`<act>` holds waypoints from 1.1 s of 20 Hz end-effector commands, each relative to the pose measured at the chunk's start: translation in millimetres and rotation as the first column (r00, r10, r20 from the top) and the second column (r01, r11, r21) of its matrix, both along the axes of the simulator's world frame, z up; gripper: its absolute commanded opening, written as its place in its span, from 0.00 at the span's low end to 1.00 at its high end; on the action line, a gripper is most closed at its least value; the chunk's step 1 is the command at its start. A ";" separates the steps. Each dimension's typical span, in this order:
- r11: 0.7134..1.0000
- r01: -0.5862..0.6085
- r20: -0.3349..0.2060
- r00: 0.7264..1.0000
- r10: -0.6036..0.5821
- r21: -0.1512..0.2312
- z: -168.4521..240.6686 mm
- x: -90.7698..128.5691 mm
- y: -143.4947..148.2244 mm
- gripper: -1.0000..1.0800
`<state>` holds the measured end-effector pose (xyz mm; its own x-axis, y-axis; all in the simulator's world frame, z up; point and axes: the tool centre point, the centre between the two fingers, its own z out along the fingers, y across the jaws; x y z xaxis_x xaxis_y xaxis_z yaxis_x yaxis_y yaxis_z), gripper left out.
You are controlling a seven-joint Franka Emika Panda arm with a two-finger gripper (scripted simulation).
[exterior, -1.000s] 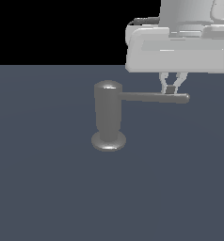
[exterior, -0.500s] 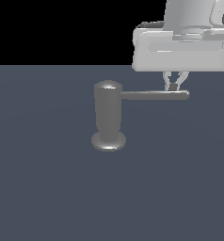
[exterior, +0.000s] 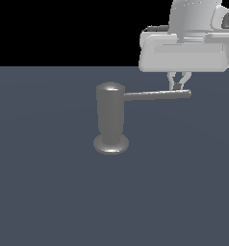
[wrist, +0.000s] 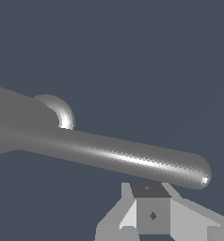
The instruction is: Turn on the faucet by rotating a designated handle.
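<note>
Exterior view first: we've got the faucet (exterior: 110, 120) standing upright on the dark desk (exterior: 49, 192), roughly mid-frame, base disc flat on the surface. Its handle (exterior: 157, 95) sticks out sideways from near the domed top, toward the exterior view's right, w/ a slight upward slant.

We see the gripper (exterior: 178, 80) hanging over the handle's far end, near the rounded tip. Its big light-grey body fills the upper corner on the exterior view's right & is cut off at the frame's top edge. Two thin fingers (exterior: 171, 79) drop down to the rod; tips look close together, right at the rod's top edge. Whether they touch it or sit just behind it, we can't tell from here.

Wrist view: the handle (wrist: 132, 160) runs across the frame, rounded end clear of the gripper (wrist: 151, 214). We only get a chunk of the gripper, cropped by the frame edge, fingertips visible. Faucet body (wrist: 20, 124) looms blurry & cut off at the side; base disc peeks out behind it.

Gripper clenched or released? We can't tell.
</note>
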<state>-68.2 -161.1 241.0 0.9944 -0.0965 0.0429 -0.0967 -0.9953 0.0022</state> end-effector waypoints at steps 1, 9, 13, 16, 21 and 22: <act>0.999 0.045 -0.041 0.998 -0.044 0.006 -19.7 -9.7 -26.8 0.00; 1.000 0.018 -0.003 1.000 -0.018 -0.001 -0.6 20.8 -14.5 0.00; 1.000 0.020 -0.006 1.000 -0.020 0.000 -2.2 33.4 -15.0 0.00; 1.000 0.022 -0.009 1.000 -0.022 0.001 -3.4 42.8 -15.3 0.00; 1.000 0.025 -0.013 1.000 -0.025 0.001 -5.4 58.1 -16.0 0.00; 1.000 0.026 -0.014 1.000 -0.026 0.001 -5.8 61.2 -16.1 0.00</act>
